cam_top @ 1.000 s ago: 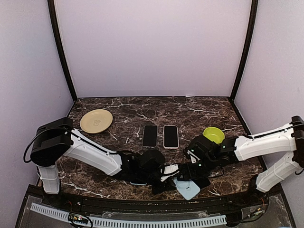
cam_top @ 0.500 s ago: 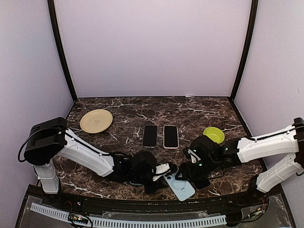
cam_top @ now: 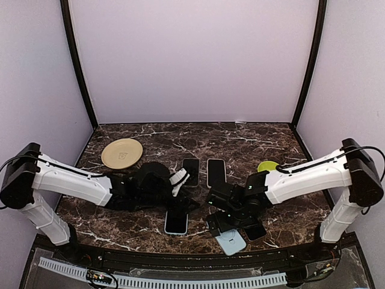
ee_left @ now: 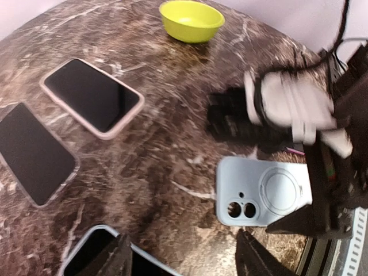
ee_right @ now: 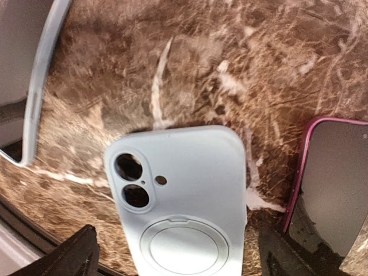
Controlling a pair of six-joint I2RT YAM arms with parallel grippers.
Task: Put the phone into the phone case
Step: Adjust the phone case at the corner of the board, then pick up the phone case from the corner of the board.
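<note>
**Item 1. Phone** (cam_top: 176,221): pale blue rim, dark screen up. It lies flat on the table (cam_top: 252,144) near the front edge, left of the case and apart from it. Nothing grips it.

**Item 2. Case** (ee_right: 184,172): pale blue, lying back up, with two camera cut-outs and a round ring showing. It is flat on the marble at the front edge and empty of any phone.

**Item 3. Left gripper** (ee_left: 187,264): jaws parted, nothing between them. It is low over the table just behind the phone, and a corner of the phone shows by one finger in the left wrist view.

**Item 4. Right gripper** (ee_right: 181,261): jaws spread wide, holding nothing. It hangs over the case, one finger to each side of the case's ring end. Whether the fingers touch the case cannot be told.

**Item 5. Magenta-rimmed phone** (ee_right: 328,184): screen up, just beside the case on its right.

**Item 6. Dark phone** (cam_top: 190,171) and **pink-rimmed phone** (cam_top: 215,173): side by side, screens up, at mid-table behind both grippers.

**Item 7. Bowl** (ee_left: 191,20): lime green, upright, on the right of the table, partly hidden by the right arm in the top view.

**Item 8. Plate** (cam_top: 122,153): tan, flat, at the back left, well apart from the rest.
</note>
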